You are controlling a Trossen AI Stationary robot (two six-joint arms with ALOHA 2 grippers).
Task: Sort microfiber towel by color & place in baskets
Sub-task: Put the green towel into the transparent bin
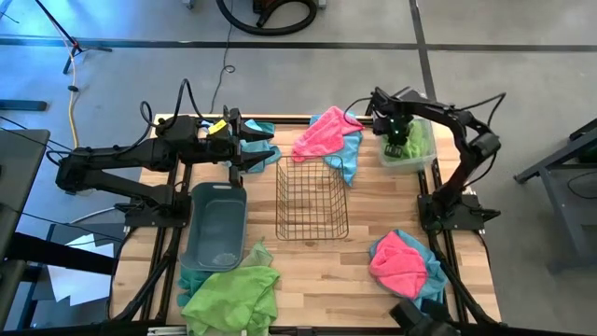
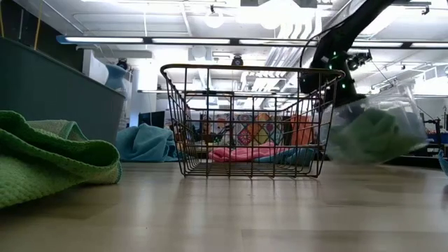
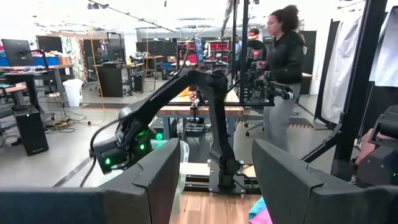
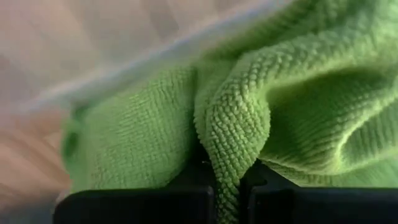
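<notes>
The right hand [image 1: 395, 140] is clamped on a lime green towel [image 4: 261, 112], lowered into the clear bin [image 1: 422, 161] at far right to deposit it. The left hand [image 1: 263, 147], fingers apart and empty, waits beyond the grey-blue tub [image 1: 216, 224].

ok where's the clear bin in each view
high view: clear bin far right, under the right gripper.
low view: right side, lifted, green towel inside.
left wrist view: edge just visible.
right wrist view: blurred pale edge.
Shared landmark: that green towel.
</notes>
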